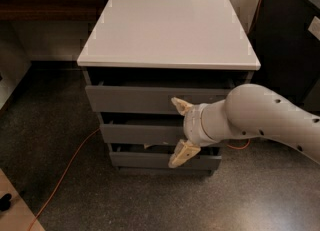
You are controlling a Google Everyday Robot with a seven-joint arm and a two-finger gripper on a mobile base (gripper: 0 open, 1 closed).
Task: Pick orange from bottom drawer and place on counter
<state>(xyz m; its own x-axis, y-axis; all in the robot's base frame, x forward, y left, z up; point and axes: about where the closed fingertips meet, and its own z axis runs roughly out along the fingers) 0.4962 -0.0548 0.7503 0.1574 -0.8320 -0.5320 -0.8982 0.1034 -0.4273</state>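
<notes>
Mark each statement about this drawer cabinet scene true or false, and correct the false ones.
1. A round orange fruit sits on the flat white counter of the grey cabinet. False: no orange fruit shows on it.
2. The robot's gripper hangs in front of the drawer fronts, with its jaws spread wide. True.
3. A thin orange cable runs across the speckled floor left of the cabinet. True.
4. The dark grey bottom drawer is pulled fully out. False: its front sits close to the cabinet, at most slightly ajar.
5. The gripper is clamped on something. False: nothing lies between the jaws.
</notes>
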